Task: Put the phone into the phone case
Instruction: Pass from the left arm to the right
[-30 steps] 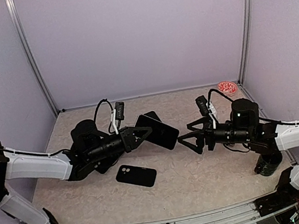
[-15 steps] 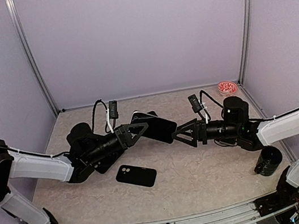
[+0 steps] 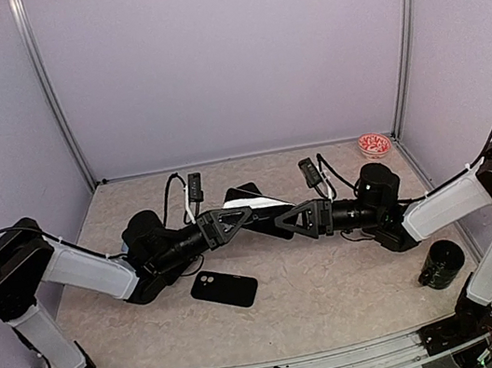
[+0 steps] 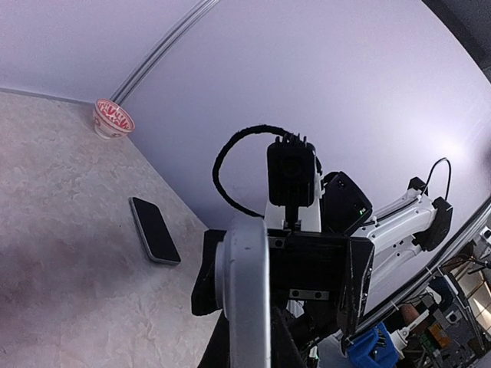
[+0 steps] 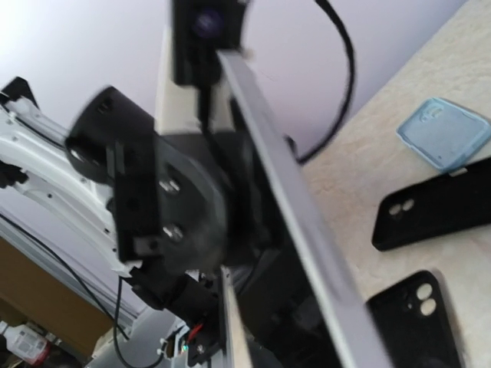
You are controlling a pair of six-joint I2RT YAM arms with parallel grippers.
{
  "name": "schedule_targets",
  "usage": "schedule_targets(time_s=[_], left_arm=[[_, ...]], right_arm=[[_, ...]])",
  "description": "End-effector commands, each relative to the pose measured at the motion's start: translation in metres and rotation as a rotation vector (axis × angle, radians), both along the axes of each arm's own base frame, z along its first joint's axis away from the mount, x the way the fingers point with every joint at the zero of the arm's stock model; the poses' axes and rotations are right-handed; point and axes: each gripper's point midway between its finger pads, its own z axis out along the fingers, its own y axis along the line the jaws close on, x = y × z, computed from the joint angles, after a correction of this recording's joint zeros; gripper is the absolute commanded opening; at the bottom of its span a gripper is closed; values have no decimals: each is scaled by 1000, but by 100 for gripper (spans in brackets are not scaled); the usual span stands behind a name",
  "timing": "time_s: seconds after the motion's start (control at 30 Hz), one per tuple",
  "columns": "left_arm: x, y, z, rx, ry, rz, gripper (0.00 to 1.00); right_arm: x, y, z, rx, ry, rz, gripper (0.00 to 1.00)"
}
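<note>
Phone (image 3: 260, 210), a single thin dark slab with a bright metal rim, hangs over mid-counter (image 3: 340, 293), its 9 o'clock end pinched in the closed left tool (image 3: 236, 220); the right tool (image 3: 285, 222) meets its 3 o'clock end, though it does not grip yet. Three flat, round-cornered cases lie on the counter: a matte black phone case (image 3: 224, 289) at the phone's 7 o'clock, plus a second black case (image 5: 430, 215) and a pale blue case (image 5: 445, 132).
</note>
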Motion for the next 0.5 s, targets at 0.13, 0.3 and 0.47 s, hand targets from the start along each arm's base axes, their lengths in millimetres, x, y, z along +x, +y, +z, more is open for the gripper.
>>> schedule_targets(time_s=[0.13, 0.3, 0.47], left_arm=[[-3, -4, 23, -105, -49, -27, 0], [0, -3, 21, -109, -50, -6, 0], [0, -3, 20, -114, -50, 5, 0]], right_arm=[[-12, 15, 22, 67, -44, 77, 90], [-19, 18, 22, 85, -35, 111, 84], [-23, 19, 21, 99, -25, 132, 78]])
